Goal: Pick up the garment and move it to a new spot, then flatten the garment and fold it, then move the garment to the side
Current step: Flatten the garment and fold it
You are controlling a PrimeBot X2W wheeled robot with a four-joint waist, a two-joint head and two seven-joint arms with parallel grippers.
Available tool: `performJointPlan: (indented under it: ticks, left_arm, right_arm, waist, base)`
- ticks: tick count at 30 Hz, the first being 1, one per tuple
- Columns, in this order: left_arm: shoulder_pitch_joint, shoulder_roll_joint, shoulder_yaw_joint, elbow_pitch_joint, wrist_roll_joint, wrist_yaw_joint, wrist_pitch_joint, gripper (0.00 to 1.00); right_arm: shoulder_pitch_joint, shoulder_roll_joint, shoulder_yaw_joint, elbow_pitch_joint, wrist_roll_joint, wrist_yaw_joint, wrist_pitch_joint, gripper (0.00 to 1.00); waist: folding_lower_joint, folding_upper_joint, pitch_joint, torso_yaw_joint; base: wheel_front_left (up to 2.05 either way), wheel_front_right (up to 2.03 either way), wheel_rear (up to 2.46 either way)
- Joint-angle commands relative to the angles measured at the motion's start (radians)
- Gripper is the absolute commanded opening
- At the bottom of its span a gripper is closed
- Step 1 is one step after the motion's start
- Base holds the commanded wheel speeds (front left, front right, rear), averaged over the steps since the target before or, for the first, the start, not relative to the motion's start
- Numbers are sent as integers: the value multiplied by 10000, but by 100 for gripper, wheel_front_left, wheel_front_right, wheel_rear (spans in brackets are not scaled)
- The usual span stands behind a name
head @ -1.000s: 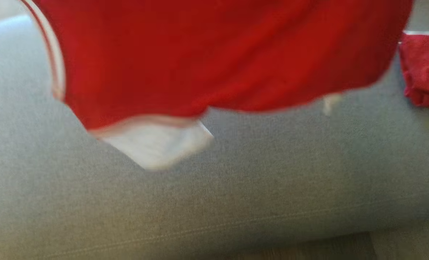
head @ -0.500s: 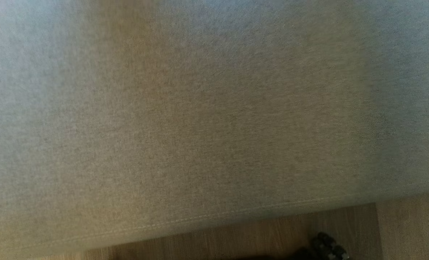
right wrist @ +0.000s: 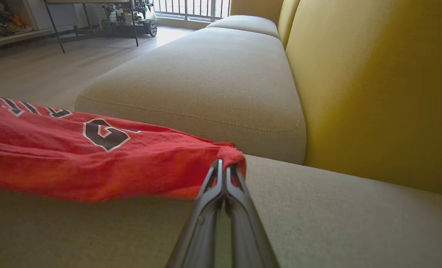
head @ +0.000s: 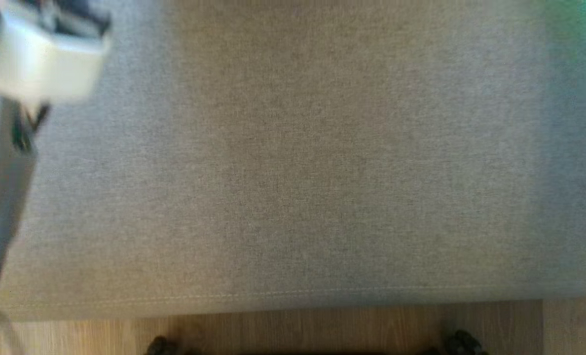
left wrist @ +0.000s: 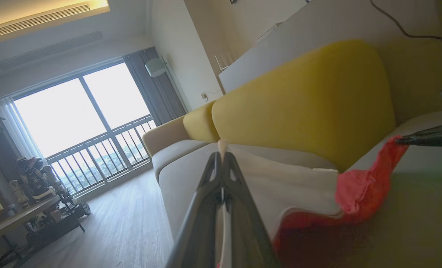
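On the left gripper [left wrist: 221, 156]: two long dark grey fingers, slim, tapering to fine tips, faint sheen along the edges; right gripper [right wrist: 224, 163] the same make, dark and glossy, broad at the base, narrowing to points; left arm [head: 41, 59]: pale cream boxy housing, blurred, dark fittings on top; below it a grey link [head: 7, 182]; thin dark cable [head: 39, 118] beside.

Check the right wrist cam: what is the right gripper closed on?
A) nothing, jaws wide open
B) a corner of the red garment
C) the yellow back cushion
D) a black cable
B: in the right wrist view the right gripper has its two dark fingers pressed together on a bunched corner of the red garment, which stretches off to that view's left above the beige seat cushion.
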Motion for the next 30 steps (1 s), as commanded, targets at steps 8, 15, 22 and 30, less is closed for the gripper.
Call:
performJointPlan:
  ticks: [8, 15, 22, 30]
  left_arm:
    - [3643, 722, 1260, -1195, 299, -246, -8, 0]
    - [6229, 499, 2167, -1371, -220, -643, -8, 0]
    - [8365, 40, 3016, -1861, -428, -926, -9, 0]
    - [10784, -779, 3835, -3214, -629, -1078, -9, 0]
  right_arm:
    - [2433, -455, 304, -1045, 955, -4, -53, 0]
    - [5746, -758, -362, -3043, 1507, -4, -55, 0]
    - [8511, -237, -1276, -5298, 1271, -4, 266, 0]
    - [11197, 583, -2751, -8244, 881, -4, 1185, 0]
  waist:
    - [0, 0, -1662, -145]
    - [0, 0, -2759, -235]
    - [0, 0, -3627, -672]
    - [0, 0, -3956, -867]
  base:
    - [0, 0, 0]
    - [0, 0, 0]
    - [0, 0, 0]
    - [0, 0, 0]
